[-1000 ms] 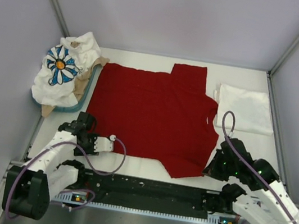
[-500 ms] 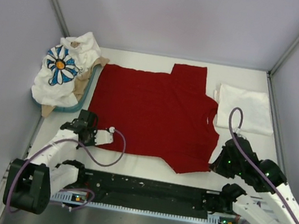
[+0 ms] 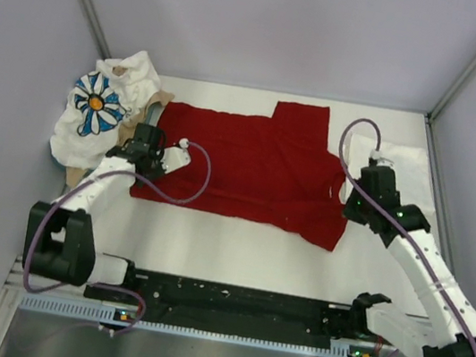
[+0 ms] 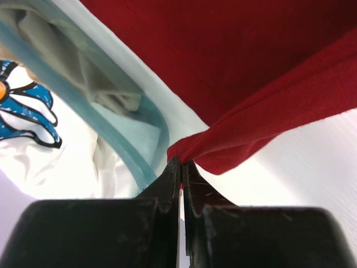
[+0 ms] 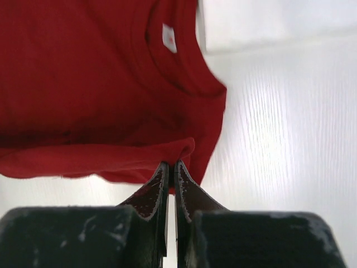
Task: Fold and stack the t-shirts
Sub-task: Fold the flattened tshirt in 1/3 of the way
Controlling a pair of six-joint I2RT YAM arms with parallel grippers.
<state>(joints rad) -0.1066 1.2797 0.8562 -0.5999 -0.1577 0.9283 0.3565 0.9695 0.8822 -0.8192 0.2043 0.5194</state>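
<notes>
Top view, red shirt: the red shirt lay spread across the middle of the counter, one sleeve pointing to the far side.
Top view, left hand: the left hand sat at the shirt's near-left corner, just beside the tray, its fingers closed on the red cloth.
Top view, right hand: the right hand sat at the shirt's right edge, near the collar; its fingers could not be made out from here.
Top view, white shirt: the white shirt lay folded flat at the far right, partly hidden behind the right arm.
Top view, daisy shirt: the daisy shirt lay bunched on the tray at the far left, print facing up.

Left wrist, hand: the fingers met on a pinched fold of red cloth, no gap between them.
Left wrist, shirt: a doubled red edge ran up and to the right from the grip, raised over the flat red cloth and the white counter.
Left wrist, surroundings: the tray's teal rim stood to the left of the fingers, with the blue petals beyond it.

Right wrist, hand: the fingers were pressed together on a red edge.
Right wrist, shirt: the collar with its white label lay beyond the grip, and a rolled red edge stretched away to the left.
Right wrist, white shirt: its edge showed at the top right, close beside the red collar.
</notes>
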